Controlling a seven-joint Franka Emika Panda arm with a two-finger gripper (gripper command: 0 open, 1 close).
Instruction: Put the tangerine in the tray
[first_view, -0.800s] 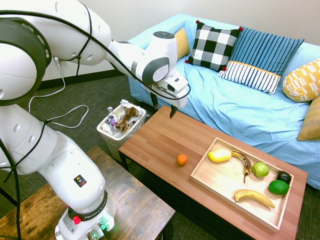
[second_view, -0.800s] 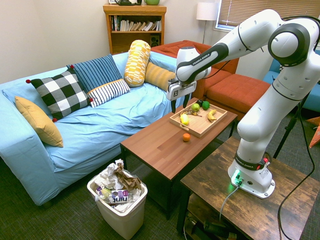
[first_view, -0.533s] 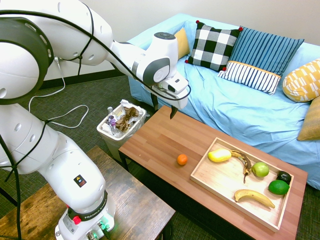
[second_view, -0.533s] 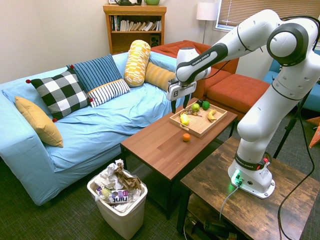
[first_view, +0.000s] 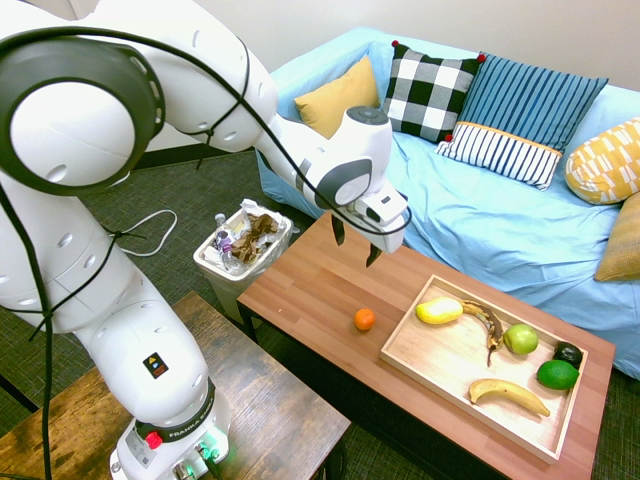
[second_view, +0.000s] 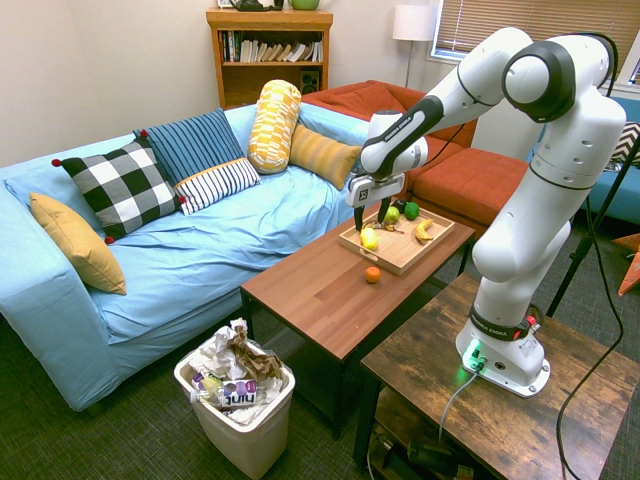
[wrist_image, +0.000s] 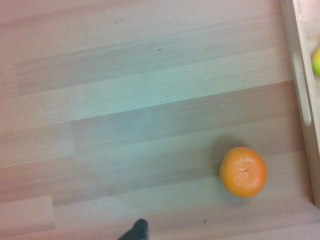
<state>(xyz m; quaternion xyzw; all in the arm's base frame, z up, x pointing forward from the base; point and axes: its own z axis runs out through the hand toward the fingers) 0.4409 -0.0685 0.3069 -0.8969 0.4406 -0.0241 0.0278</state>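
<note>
The tangerine (first_view: 364, 319) (second_view: 372, 274) (wrist_image: 243, 171) lies on the reddish-brown table, a short way outside the near end of the tray (first_view: 430, 365) (second_view: 400, 262) (wrist_image: 305, 95). The light wooden tray holds a yellow fruit (first_view: 439, 311), two bananas (first_view: 508, 393), a green apple (first_view: 520, 339), a lime (first_view: 557, 374) and a dark fruit. My gripper (first_view: 355, 243) (second_view: 372, 214) hangs open and empty well above the table, up and toward the sofa from the tangerine.
A blue sofa (first_view: 500, 220) with cushions runs along the table's far side. A white bin (first_view: 243, 248) full of rubbish stands at the table's end. A darker rough wooden table (first_view: 260, 410) carries the arm's base.
The arm has swung over the table toward the tangerine and tray, and the gripper's fingers are still spread apart. The fruit has not moved.
</note>
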